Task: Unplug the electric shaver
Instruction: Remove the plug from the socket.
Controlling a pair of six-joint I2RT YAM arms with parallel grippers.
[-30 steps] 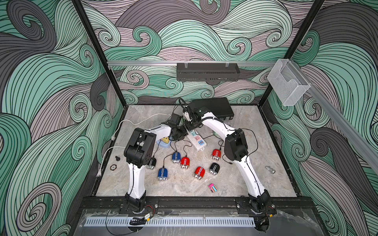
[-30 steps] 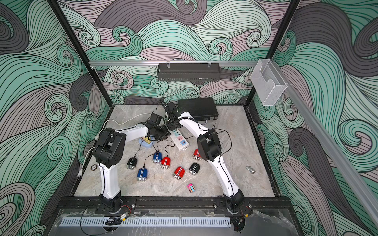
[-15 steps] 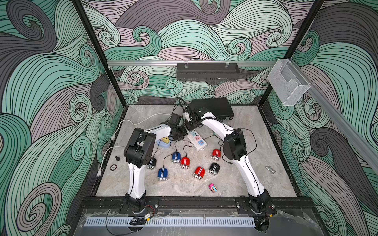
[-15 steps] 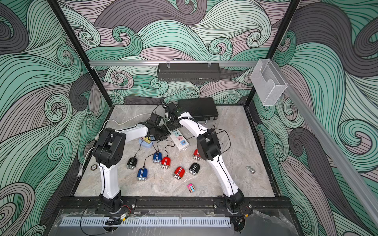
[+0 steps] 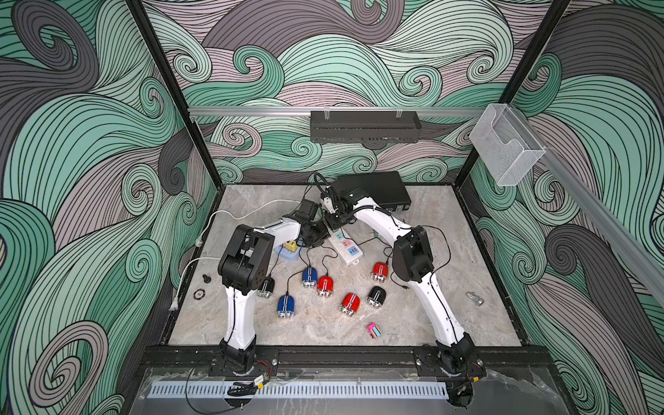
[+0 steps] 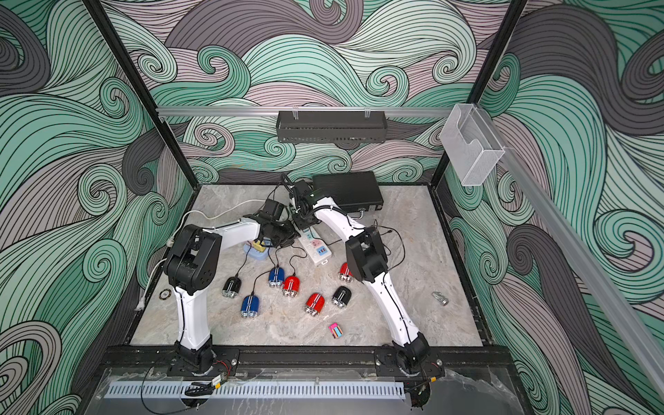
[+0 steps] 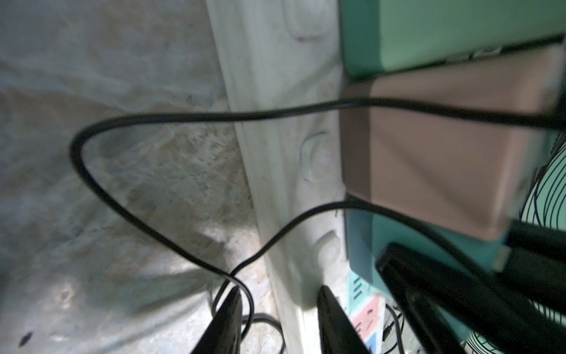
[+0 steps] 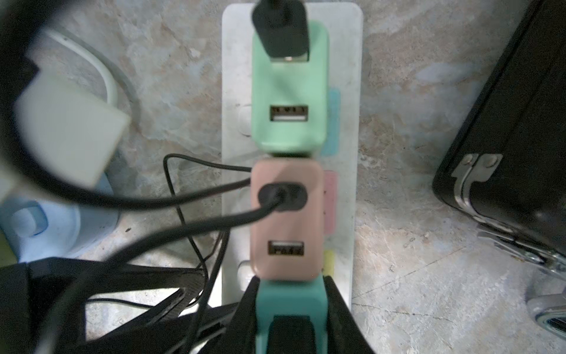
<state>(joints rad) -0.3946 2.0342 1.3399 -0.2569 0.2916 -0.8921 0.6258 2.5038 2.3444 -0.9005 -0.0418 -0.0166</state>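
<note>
Several small electric shavers, such as a blue one [image 5: 309,276] and a red one [image 5: 325,285], lie on the marble table with thin black cables running up to a white power strip [image 5: 346,248]. Mint [image 8: 289,82], pink [image 8: 286,223] and teal [image 8: 289,298] USB adapters stand in a row on the strip [image 8: 349,92]. My right gripper [image 8: 291,288] is shut on the teal adapter, which carries a black plug [image 8: 291,334]. My left gripper [image 7: 280,294] sits at the strip's long edge [image 7: 275,92], jaws slightly apart and clamping nothing. I cannot tell which shaver feeds the teal adapter.
A black case [image 5: 373,188] lies just behind the strip, close to the right arm. A light blue stand with a yellow adapter [image 5: 289,249] sits under the left wrist. White cables [image 5: 222,215] trail to the left. A pink block [image 5: 373,330] and a metal clip [image 5: 474,298] lie nearer the front.
The right gripper's jaws have closed in onto the teal adapter, and the right elbow has shifted slightly. The left arm has stayed put.
</note>
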